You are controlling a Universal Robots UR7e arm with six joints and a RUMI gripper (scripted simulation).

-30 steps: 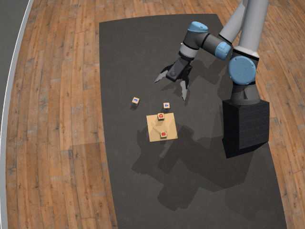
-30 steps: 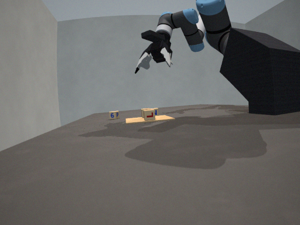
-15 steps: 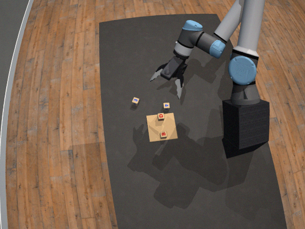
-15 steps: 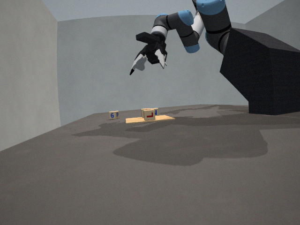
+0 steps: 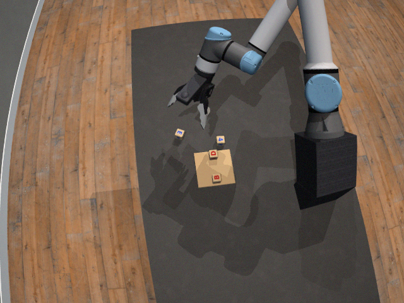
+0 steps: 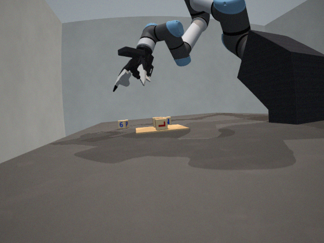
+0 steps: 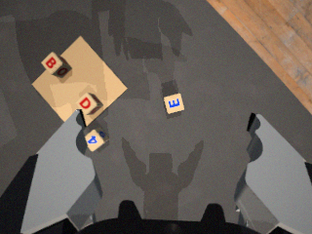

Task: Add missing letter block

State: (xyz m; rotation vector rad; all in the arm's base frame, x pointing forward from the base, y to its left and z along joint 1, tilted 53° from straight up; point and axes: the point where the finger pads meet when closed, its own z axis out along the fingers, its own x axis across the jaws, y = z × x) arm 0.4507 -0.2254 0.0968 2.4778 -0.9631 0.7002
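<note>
A tan mat (image 5: 214, 168) lies on the dark table. On it sit a block with a red D (image 5: 213, 153) near its far edge and a block with a red B (image 5: 216, 178) near its front edge, with a gap between them. A block with a blue E (image 5: 178, 133) lies off the mat to the left, and a block with a blue 4 (image 5: 220, 139) lies just off the mat beside the D. My gripper (image 5: 188, 109) is open and empty, high above the table behind the blocks. The wrist view shows the E (image 7: 175, 103), the 4 (image 7: 93, 140), the D (image 7: 86, 103) and the B (image 7: 51, 62).
The robot's black pedestal (image 5: 322, 166) stands to the right of the mat. The dark table top ends at a wooden floor (image 5: 65, 130) on the left.
</note>
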